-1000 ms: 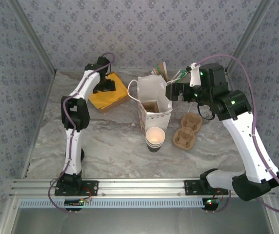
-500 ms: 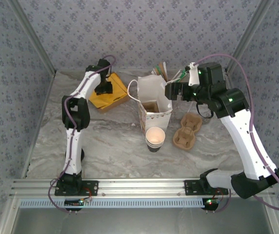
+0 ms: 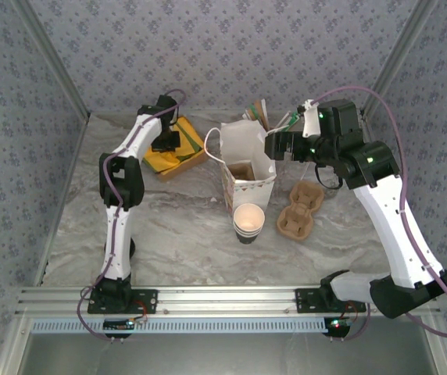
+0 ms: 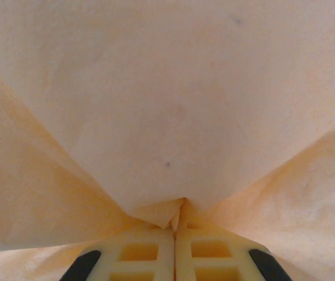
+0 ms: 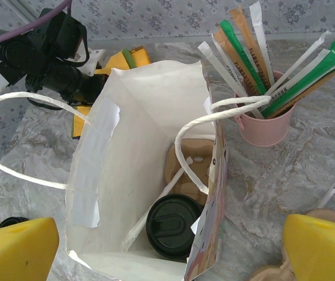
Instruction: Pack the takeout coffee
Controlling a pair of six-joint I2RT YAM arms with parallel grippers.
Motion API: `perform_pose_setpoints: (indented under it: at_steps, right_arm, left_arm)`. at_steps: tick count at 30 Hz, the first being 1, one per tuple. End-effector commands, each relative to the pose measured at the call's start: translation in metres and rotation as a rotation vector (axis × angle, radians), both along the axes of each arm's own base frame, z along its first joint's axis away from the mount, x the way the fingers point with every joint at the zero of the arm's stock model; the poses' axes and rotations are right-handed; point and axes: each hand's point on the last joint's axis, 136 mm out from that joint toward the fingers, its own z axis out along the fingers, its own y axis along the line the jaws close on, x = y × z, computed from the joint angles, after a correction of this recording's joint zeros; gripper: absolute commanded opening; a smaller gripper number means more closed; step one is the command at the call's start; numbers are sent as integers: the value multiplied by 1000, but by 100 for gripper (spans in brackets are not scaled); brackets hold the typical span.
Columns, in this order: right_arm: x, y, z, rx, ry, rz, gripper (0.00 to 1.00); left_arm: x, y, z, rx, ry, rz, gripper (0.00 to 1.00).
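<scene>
A stack of empty paper cups with a cream-white inside and dark base stands on the table just in front of the white paper bag [image 3: 243, 160]. Above the bag's right rim my right gripper [image 3: 273, 147] hangs open with nothing between its yellow fingers [image 5: 16, 252]. Its wrist view looks down into the bag [image 5: 126, 175], where the black-lidded takeout coffee, a brown carrier piece [image 5: 194, 167] and a wrapped straw lie. At the back left my left gripper [image 3: 166, 141] is shut, and its wrist view shows the left gripper [image 4: 175, 228] pinching a fold of the yellow napkin [image 4: 167, 117].
A brown cardboard two-cup carrier [image 3: 300, 209] lies right of the bag. A pink cup with straws [image 5: 267, 123] stands behind the bag. The yellow napkin stack [image 3: 178, 152] lies at the back left. Patterned walls close in the back and both sides.
My left gripper has closed on the napkin, and the top of the stack has puckered up under it. The right arm shifted slightly, then stayed still and open.
</scene>
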Motion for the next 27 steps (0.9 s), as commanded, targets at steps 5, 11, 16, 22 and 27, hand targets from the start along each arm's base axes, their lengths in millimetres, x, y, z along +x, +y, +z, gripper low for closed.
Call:
perform_pose_setpoints:
  at_steps: [5,11,16,22,27]
  right_arm:
    - [5,4,8,25,-31,17,100]
    - [7,8,7,37,-32,26,100]
    - [9,12,8,56,-36,36,100]
    - [12,23,6,73,-24,71,100]
    - [10,28,7,68,-19,85,100]
  left_arm:
    - [-2,5,87,-16,-132,15,0]
    - [-11,6,124,-42,-187,21,0]
    - [-21,6,159,-72,-249,25,0]
    - [-29,10,168,-70,-263,7,0]
    - [-23,8,137,-58,-203,-12,0]
